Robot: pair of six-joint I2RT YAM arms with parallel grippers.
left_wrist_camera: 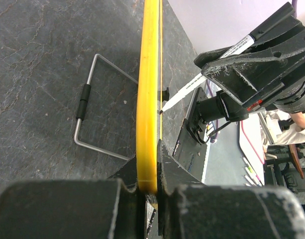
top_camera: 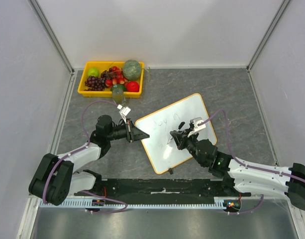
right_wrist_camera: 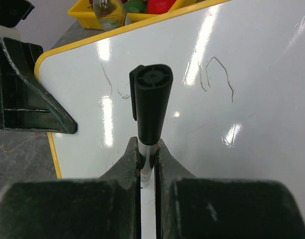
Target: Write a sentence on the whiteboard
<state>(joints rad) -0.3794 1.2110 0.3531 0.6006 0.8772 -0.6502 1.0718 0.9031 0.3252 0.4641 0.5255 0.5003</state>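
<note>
While left pincer (top_camera: 140,135) clamps whiteboard (top_camera: 189,112) rim, right pincer (right_wrist_camera: 148,164) pinches marker (right_wrist_camera: 151,97)

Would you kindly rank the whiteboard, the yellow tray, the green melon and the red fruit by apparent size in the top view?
Largest to smallest:
1. whiteboard
2. yellow tray
3. green melon
4. red fruit
None look alike enough to tie.

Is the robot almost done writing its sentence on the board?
Partly. Some words are already on the whiteboard. Right now the left hand pinches the board's yellow edge, and the right hand holds the marker with its tip at the board. More letters probably remain, since writing looks underway.
</note>
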